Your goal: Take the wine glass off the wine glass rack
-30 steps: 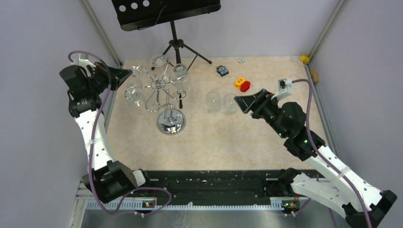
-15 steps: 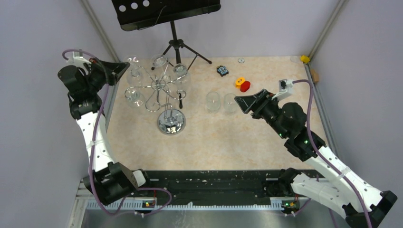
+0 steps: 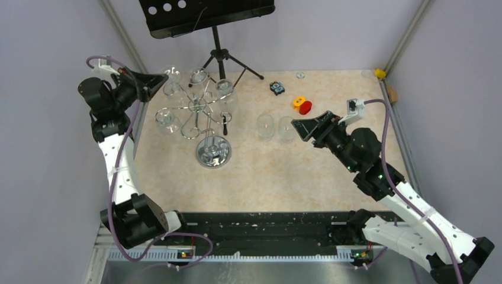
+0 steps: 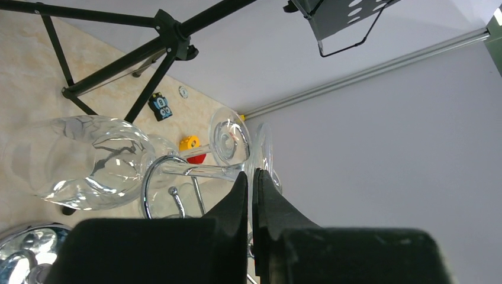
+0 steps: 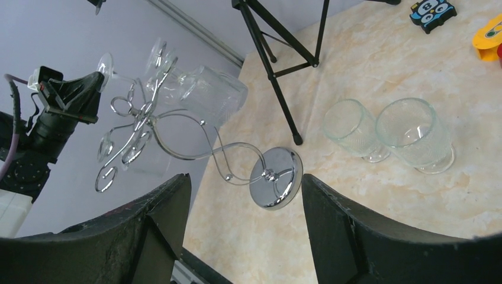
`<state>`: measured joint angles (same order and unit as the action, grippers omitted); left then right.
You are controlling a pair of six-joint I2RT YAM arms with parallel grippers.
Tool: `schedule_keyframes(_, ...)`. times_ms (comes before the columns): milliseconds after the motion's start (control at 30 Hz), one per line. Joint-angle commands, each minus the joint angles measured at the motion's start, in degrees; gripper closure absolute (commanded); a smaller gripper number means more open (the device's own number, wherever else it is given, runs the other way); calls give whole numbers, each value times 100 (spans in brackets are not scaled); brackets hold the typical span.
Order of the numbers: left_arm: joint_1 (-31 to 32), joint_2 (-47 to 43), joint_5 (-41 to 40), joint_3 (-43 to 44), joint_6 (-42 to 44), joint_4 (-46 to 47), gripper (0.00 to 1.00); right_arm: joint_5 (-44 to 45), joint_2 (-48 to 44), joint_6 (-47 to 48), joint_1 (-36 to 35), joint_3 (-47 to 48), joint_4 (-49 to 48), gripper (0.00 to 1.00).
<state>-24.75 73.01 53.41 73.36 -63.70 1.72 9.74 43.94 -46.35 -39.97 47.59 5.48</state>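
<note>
— Marbled beige table (image 3: 266, 177), grey walls all round. What is the left pincer (image 4: 253, 175) up to?

— It is shut tight, held high near the far left corner. Its two black fingers (image 4: 234, 204) press together with only a sliver between them. The thin rim of a wine glass (image 4: 83, 157) foot sits right at their tips. From the wrist camera it looks pinched there.

— Where is the rest of that glass?

— It hangs upside down. The stem runs from the foot away from the tips and passes through a curled chrome loop of the wine glass rack (image 3: 212, 151). The bowl lies beyond that loop. So the glass sits on the rack's far left arm, foot upward.

— Are there more glasses on it?

— Yes, another glass (image 3: 167, 120) hangs on the near left side and one more (image 3: 224, 89) at the far right. The rack stands upright on its round mirrored base, left of the table's middle. It is just in front of the tripod legs of a black music stand (image 3: 207, 15).

— What about the right pincer (image 3: 299, 126)?

— It is spread wide with nothing between its fingers. It hovers to the right of the rack, pointing towards it.

— What is near it?

— Two short tumblers (image 3: 266, 126) stand upright side by side, just beside its tips. I cannot tell whether they touch each other.

— Is there anything further out?

— A small red and yellow piece (image 3: 302, 105) and a little dark toy (image 3: 277, 88) lie near the far edge, well apart from the rack.
</note>
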Motion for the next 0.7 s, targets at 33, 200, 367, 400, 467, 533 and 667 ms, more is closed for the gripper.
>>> schedule_keyframes(33, 37, -164, 229, -66, -269, 562, 100, 4, -39, -23, 33, 20, -227, 30)
schedule_keyframes(200, 32, -409, 199, -156, -346, 214, 100, 13, -57, -23, 33, 26, -214, 30)
schedule_keyframes(367, 25, -609, 66, -167, -252, -285, 100, 20, -70, -23, 33, 31, -203, 30)
schedule_keyframes(400, 23, -661, -41, -108, -123, -499, 100, 27, -70, -23, 33, 31, -203, 30)
schedule_keyframes(467, 23, -750, -313, 21, 112, -953, 100, 21, -79, -23, 32, 39, -192, 30)
schedule_keyframes(533, 0, -814, -591, 134, 260, -1358, 100, 35, -100, -23, 33, 45, -180, 30)
schedule_keyframes(667, -77, -905, -1008, 208, 393, -1774, 100, 59, -123, 19, 33, 85, -120, 30)
